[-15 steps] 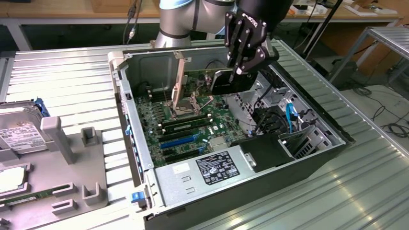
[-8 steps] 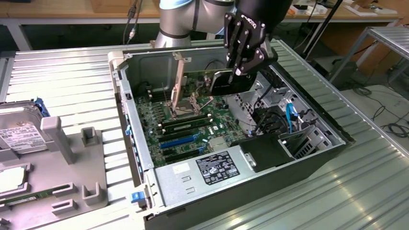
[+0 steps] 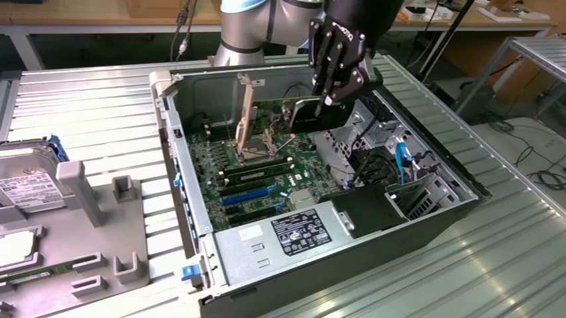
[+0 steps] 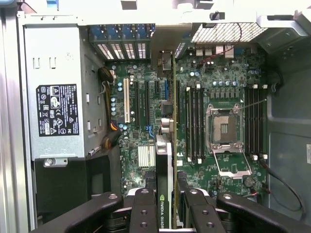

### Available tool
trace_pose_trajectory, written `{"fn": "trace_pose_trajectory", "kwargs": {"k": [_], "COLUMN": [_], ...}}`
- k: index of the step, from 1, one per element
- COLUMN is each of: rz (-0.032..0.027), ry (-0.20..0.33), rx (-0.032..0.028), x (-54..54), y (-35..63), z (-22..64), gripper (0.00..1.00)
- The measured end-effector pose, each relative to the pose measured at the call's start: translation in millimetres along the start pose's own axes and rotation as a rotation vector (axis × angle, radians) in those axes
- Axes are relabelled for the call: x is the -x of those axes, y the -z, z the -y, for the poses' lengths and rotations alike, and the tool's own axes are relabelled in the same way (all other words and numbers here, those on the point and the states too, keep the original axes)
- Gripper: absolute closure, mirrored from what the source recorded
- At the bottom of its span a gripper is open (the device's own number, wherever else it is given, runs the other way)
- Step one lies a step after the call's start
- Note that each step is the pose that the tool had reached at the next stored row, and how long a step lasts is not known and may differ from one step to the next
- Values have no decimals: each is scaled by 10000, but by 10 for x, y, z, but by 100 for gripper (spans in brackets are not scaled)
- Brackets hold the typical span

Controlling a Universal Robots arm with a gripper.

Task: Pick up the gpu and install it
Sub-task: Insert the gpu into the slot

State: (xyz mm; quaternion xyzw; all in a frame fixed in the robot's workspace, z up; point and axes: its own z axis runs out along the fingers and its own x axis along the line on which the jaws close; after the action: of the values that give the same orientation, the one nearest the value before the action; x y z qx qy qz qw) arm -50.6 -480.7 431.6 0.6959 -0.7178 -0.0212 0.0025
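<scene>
The gpu (image 3: 311,119) is a thin dark card hanging on edge above the open computer case (image 3: 190,199), over the far part of the motherboard (image 3: 256,172). My gripper (image 3: 333,99) is shut on its upper edge. In the wrist view the gpu (image 4: 164,170) runs edge-on between the two black fingers (image 4: 144,208), with its silver end bracket (image 4: 165,46) toward the case's rear wall. It lines up roughly over the expansion slots (image 4: 143,102) beside the memory slots (image 4: 194,121). I cannot tell whether its lower edge touches a slot.
The power supply (image 4: 58,111) fills one end of the case. An open CPU socket (image 4: 226,128) with a raised lever lies beside the card. Blue cables (image 3: 402,159) and drive bays sit at the exterior view's right. A grey tray holds a hard drive (image 3: 26,189) and a memory stick (image 3: 44,271).
</scene>
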Motion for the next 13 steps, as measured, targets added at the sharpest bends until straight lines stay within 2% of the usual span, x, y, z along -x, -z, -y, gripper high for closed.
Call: {"fn": "trace_pose_trajectory", "kwargs": {"k": [13], "rz": [2], "ry": [2], "rx": [-64], "x": [-2], "y": [-47], "z": [-33], "gripper": [73]}}
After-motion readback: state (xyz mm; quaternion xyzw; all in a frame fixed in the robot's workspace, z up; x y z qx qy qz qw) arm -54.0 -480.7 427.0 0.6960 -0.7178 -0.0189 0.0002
